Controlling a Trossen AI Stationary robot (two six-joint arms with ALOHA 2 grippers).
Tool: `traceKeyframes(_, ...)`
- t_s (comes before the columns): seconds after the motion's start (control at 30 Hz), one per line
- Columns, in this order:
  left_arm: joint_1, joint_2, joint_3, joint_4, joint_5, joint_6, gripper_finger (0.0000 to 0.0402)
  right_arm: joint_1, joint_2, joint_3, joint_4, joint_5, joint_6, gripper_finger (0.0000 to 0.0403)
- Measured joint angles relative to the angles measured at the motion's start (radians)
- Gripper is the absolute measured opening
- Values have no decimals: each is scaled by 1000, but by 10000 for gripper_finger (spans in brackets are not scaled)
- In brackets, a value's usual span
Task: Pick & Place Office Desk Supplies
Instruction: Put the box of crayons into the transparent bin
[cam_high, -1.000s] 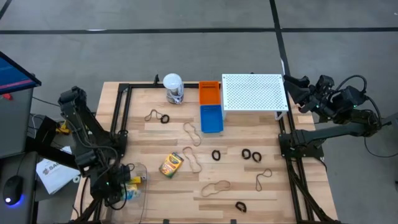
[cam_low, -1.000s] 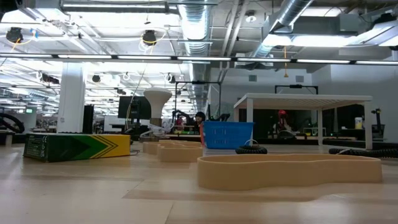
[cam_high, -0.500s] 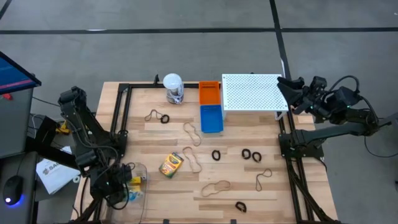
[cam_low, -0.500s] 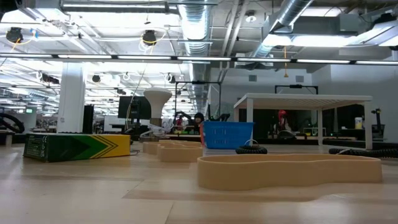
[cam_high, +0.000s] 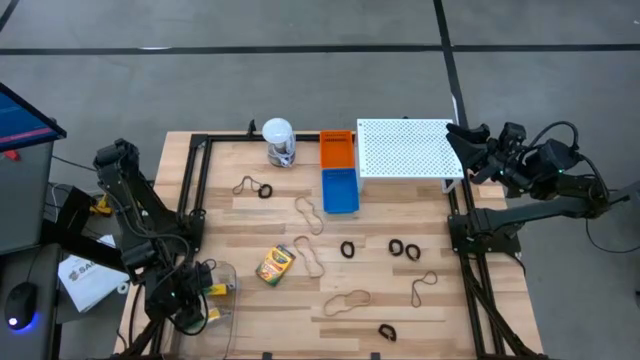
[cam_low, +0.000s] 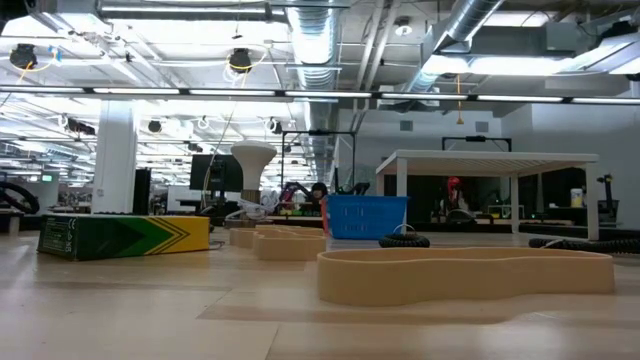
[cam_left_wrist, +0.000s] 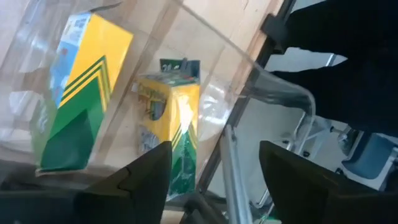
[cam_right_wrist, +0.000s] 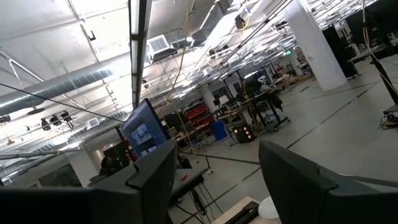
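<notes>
While left claw (cam_high: 205, 295) gapes over crayon box (cam_left_wrist: 169, 134), right claw (cam_high: 458, 135) gapes empty.

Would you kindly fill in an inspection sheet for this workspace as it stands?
Surface: wooden table, black frame.
Job's things: crayon box mid-table; another in clear bin at left edge; rubber bands and black hair ties scattered.
Clutter: white-lidded jar, orange bin, blue bin, white perforated shelf.
Grippers: left gripper open over clear bin; right gripper open at shelf's right edge.
Cables: on right arm.
Surroundings: grey floor.
</notes>
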Motion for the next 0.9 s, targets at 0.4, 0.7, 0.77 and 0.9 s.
traceKeyframes(0.4,78,-5,0,159,-150,33,244,0,0,0,0,0,26,224)
traceKeyframes(0.7,383,-30,0,355,-115,291,244,1,0,0,0,-4,34,224)
traceKeyframes(0.77,457,-34,0,408,-63,308,241,1,0,0,0,-4,34,224)
traceKeyframes(0.9,592,-36,1,516,47,342,229,1,0,0,0,-6,34,224)
